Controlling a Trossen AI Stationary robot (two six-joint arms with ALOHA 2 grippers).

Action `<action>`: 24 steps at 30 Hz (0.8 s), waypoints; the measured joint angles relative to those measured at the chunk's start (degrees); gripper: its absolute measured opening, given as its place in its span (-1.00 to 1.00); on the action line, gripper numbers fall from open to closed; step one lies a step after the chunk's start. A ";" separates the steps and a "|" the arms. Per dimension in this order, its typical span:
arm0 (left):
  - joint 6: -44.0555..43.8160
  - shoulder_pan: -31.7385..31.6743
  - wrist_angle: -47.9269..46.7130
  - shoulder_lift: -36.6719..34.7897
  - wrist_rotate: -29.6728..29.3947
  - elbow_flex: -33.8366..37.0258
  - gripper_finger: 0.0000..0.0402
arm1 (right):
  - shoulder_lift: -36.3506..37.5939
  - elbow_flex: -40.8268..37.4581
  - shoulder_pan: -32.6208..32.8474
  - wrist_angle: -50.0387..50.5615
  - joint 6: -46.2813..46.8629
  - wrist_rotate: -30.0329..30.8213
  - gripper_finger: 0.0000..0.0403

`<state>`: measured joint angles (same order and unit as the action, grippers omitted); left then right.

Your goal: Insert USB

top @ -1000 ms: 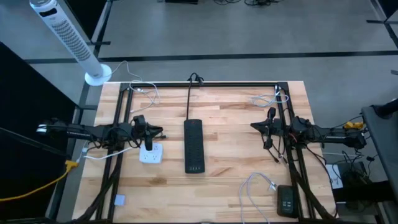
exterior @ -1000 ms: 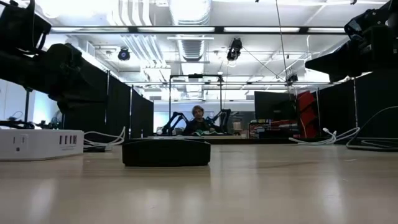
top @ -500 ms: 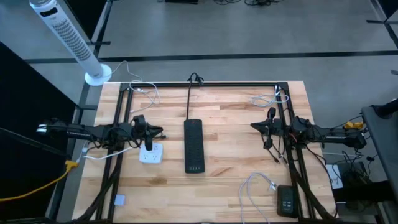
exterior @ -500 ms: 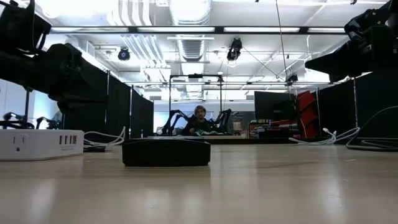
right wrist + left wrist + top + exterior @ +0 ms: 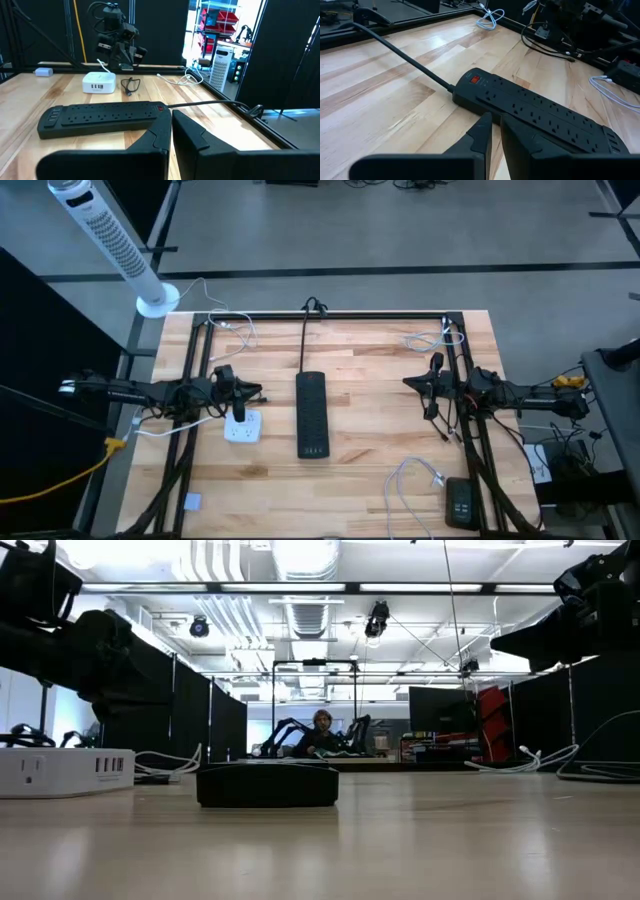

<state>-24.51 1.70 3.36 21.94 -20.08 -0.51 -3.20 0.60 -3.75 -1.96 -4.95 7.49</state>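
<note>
A white USB charging block (image 5: 241,427) lies flat on the wooden table, just near-side of my left gripper (image 5: 258,391); it also shows in the low view (image 5: 65,772) and the right wrist view (image 5: 98,82). A black power strip (image 5: 312,413) lies flat mid-table. A loose white USB cable (image 5: 418,477) lies near the table's near right corner. My left gripper (image 5: 495,131) hovers shut above the table, pointing at the strip (image 5: 535,107). My right gripper (image 5: 408,382) hovers shut at the right side, its fingers (image 5: 171,131) empty.
More white cables lie at the far left (image 5: 236,326) and far right (image 5: 428,338) corners. A small black cable (image 5: 131,85) lies beside the charging block. A black device (image 5: 460,503) sits at the near right edge. A white tower fan (image 5: 110,242) stands beyond the far left corner.
</note>
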 joint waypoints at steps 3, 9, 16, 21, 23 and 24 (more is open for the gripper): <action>0.00 0.01 0.02 0.01 0.01 0.02 -0.86 | 0.00 -0.01 -0.01 -0.07 -0.42 0.02 -1.00; 0.00 0.01 0.02 0.01 0.01 0.01 -0.86 | 0.00 -0.02 0.02 -2.16 5.26 0.01 -1.00; 0.00 0.00 0.02 0.00 0.01 0.00 -0.86 | -0.26 -0.02 0.00 -4.86 47.09 4.13 -1.00; 0.00 0.00 0.02 0.06 0.00 0.00 -0.86 | -2.05 -0.02 -0.02 -5.63 34.86 16.81 -1.00; 0.00 0.01 0.02 0.08 0.02 0.00 -0.86 | -2.73 -0.02 -0.01 -7.67 31.46 20.05 -1.00; 0.00 0.02 0.02 0.14 0.02 0.00 -0.86 | -3.18 -0.02 0.00 -9.97 29.53 23.03 -1.00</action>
<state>-24.51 1.72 3.38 22.07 -20.05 -0.51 -6.38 0.58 -3.75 -11.93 24.58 30.52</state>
